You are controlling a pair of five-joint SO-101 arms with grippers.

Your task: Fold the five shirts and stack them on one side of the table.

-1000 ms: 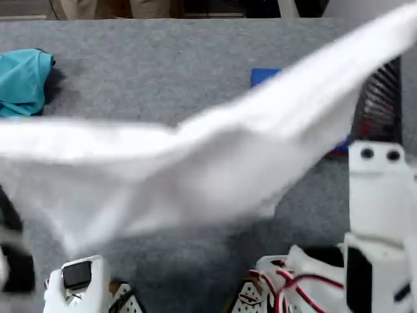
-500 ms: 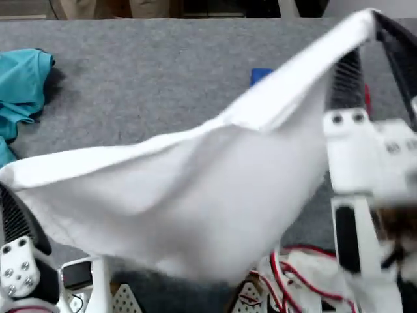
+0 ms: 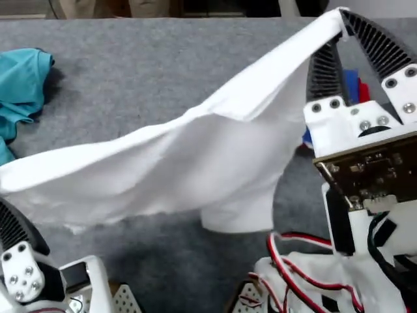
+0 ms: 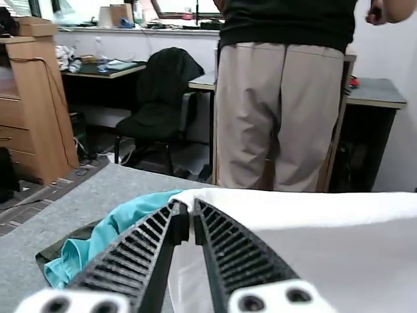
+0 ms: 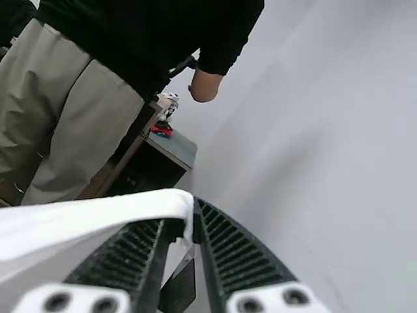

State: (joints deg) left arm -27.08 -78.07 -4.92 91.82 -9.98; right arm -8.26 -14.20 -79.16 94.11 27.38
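Note:
A white shirt (image 3: 195, 163) hangs stretched in the air between both arms, above the grey table (image 3: 143, 72). My right gripper (image 3: 340, 16) holds its high corner at the upper right, shut on the white shirt (image 5: 78, 222). My left gripper (image 3: 5, 186) pinches the low corner at the left edge, shut on the white shirt (image 4: 293, 241). In the left wrist view the black ribbed fingers (image 4: 221, 248) clamp the hem. A teal shirt (image 3: 23, 81) lies crumpled at the table's far left, and the teal shirt (image 4: 104, 238) shows past my left gripper (image 4: 190, 225).
A blue and red item (image 3: 355, 85) lies on the table behind the right arm, mostly hidden. The arms' white bases and red wires (image 3: 293, 261) stand along the near edge. Bare grey cloth lies at the back middle of the table.
The white shirt has been pulled taut; the right gripper moved left and slightly down, and the left gripper dropped to the lower left. The shirt's lower edge now hangs higher.

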